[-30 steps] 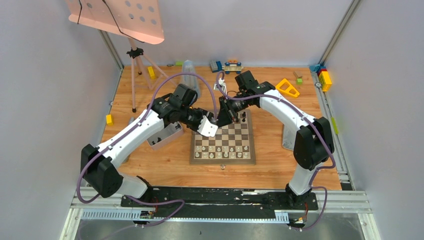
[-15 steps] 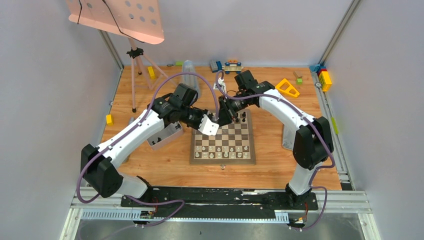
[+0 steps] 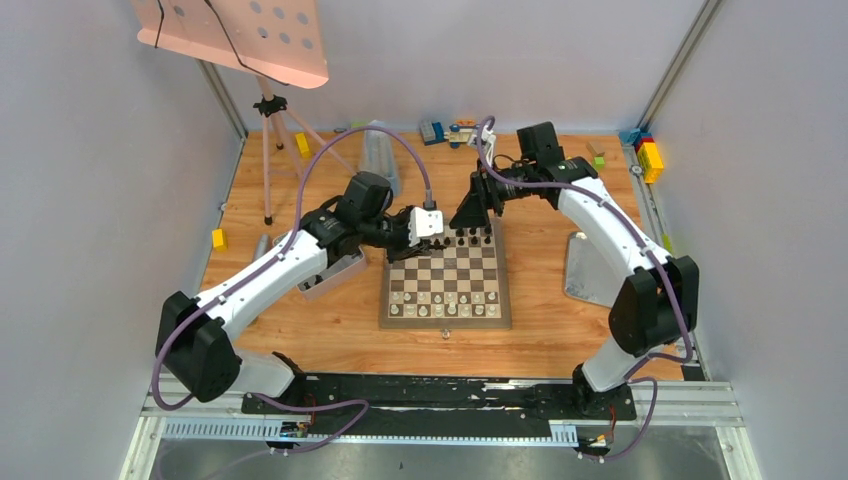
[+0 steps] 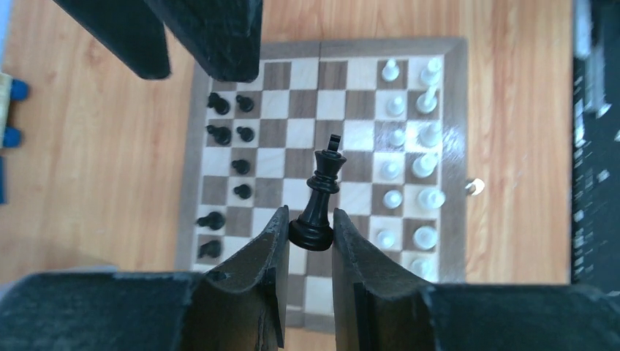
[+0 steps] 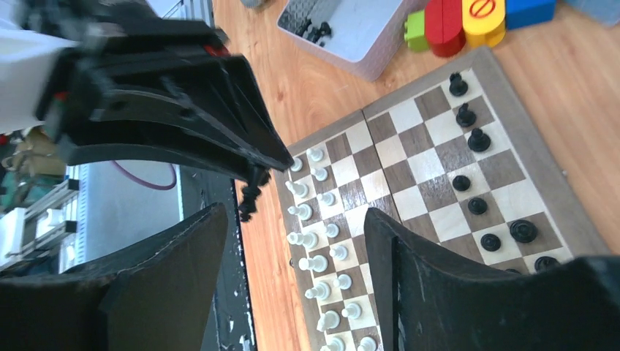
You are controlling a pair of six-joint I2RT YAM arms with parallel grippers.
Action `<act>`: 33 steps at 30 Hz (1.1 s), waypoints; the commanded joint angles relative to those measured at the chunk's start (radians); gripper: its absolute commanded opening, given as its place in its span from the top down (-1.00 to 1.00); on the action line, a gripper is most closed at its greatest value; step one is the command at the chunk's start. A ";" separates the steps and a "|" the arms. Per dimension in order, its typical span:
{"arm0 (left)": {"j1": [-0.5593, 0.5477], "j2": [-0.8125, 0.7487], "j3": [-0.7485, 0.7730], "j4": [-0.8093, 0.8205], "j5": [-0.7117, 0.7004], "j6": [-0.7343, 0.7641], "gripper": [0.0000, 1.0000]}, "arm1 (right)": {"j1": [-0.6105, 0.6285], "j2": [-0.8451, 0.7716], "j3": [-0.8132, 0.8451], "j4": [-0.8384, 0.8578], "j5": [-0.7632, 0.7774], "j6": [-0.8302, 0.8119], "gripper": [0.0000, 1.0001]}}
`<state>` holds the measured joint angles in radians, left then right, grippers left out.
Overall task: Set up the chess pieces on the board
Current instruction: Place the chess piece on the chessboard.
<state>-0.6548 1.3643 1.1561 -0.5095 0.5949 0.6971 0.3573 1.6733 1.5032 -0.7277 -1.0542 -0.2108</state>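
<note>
Midway through the setup, the left gripper [image 4: 308, 223] hangs above the middle of the board [image 3: 452, 270]. Its two fingers are pinched on the round base of a black king [image 4: 324, 183], whose cross end points away from the fingers, well clear of the squares below; whether it hangs true or tilted cannot be told. The right gripper [image 5: 296, 212] is poised over the board's far edge, jaws spread wide with nothing between them, close beside the left one but touching neither it nor the king. On the board's near side the white pieces [image 4: 426, 164] fill what look like two nearly complete ranks, so that half of the job appears all but done. The far side is thinner: about eight black pieces [image 4: 219, 134], pawns and larger men, stand along the last two ranks with gaps between them, including open back-rank squares where the king would seem to belong. More dark pieces lie in a grey tray [image 5: 365, 33] just off the board's left side. A pale object [image 4: 474, 186] sits on the table just off the board's near border; whether it is a stray piece is unclear. By this showing, what remains is the black side: the king to be set on its square, then the pawns and officers waiting in the tray.
</note>
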 commanded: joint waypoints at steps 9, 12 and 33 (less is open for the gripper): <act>0.050 0.013 -0.099 0.373 0.288 -0.598 0.86 | 0.010 -0.133 -0.109 0.195 -0.059 0.041 -0.46; 0.063 0.013 -0.106 0.406 0.311 -0.622 0.87 | 0.014 -0.137 -0.129 0.195 -0.079 0.034 -0.46; 0.070 0.025 -0.110 0.414 0.279 -0.638 0.87 | 0.067 -0.143 -0.156 0.194 -0.085 0.016 0.15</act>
<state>-0.5896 1.3880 1.0458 -0.1291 0.8673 0.0746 0.4187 1.5688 1.3548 -0.5640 -1.1107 -0.1699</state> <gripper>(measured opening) 0.301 0.448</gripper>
